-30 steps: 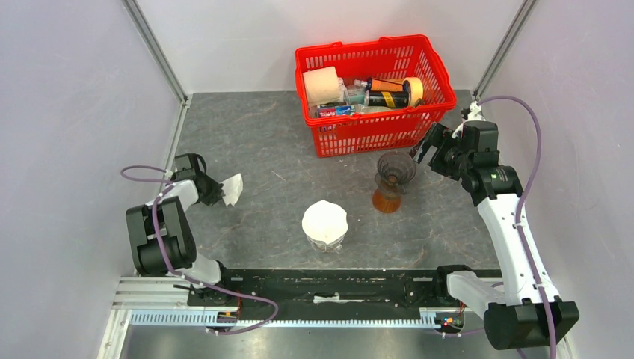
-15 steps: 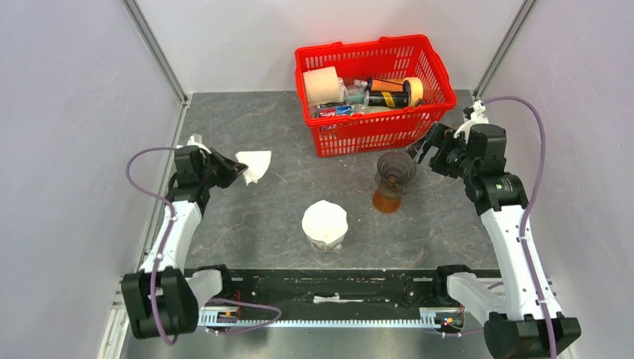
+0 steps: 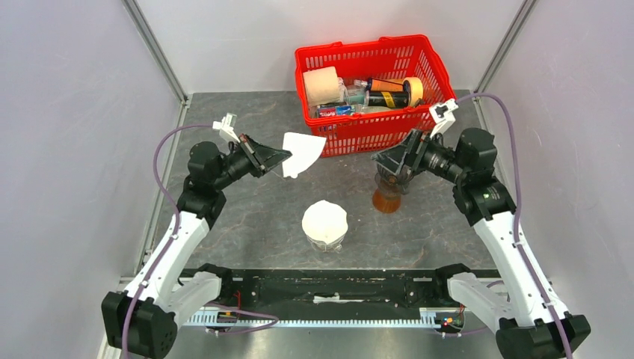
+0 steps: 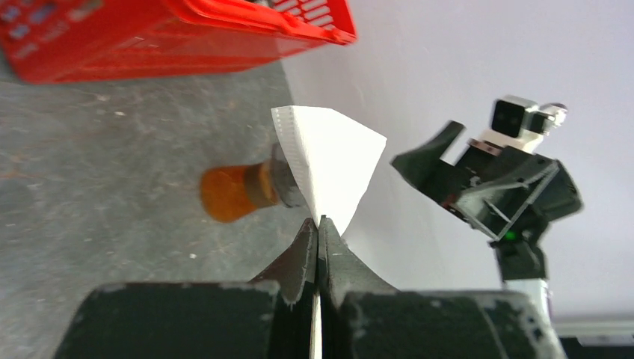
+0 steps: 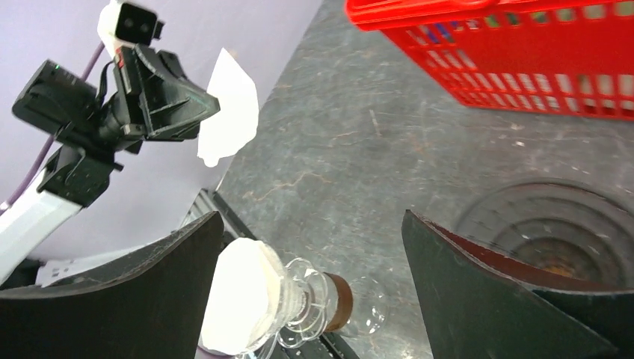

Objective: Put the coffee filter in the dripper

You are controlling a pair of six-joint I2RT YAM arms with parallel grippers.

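Note:
A white folded coffee filter (image 3: 301,152) hangs in the air left of the basket, pinched at its tip by my left gripper (image 3: 278,158), which is shut on it; the left wrist view shows the coffee filter (image 4: 325,161) fanning out above the closed gripper (image 4: 319,221). The clear ribbed dripper (image 3: 325,238) stands at the front centre on a glass base, with a white paper (image 3: 324,219) filling its mouth. My right gripper (image 3: 392,161) is open and empty, hovering beside a dark smoky dripper (image 3: 396,172). In the right wrist view the clear dripper (image 5: 295,299) lies between the spread fingers (image 5: 312,217).
The dark smoky dripper sits on an orange-brown vessel (image 3: 386,200). A red basket (image 3: 370,133) with a paper roll, bottles and tape stands at the back. Grey walls close in left and right; the black base rail (image 3: 321,288) runs along the near edge.
My left arm has lifted from the left table edge and swung right and up with the filter. My right gripper has moved left, over the dark dripper.

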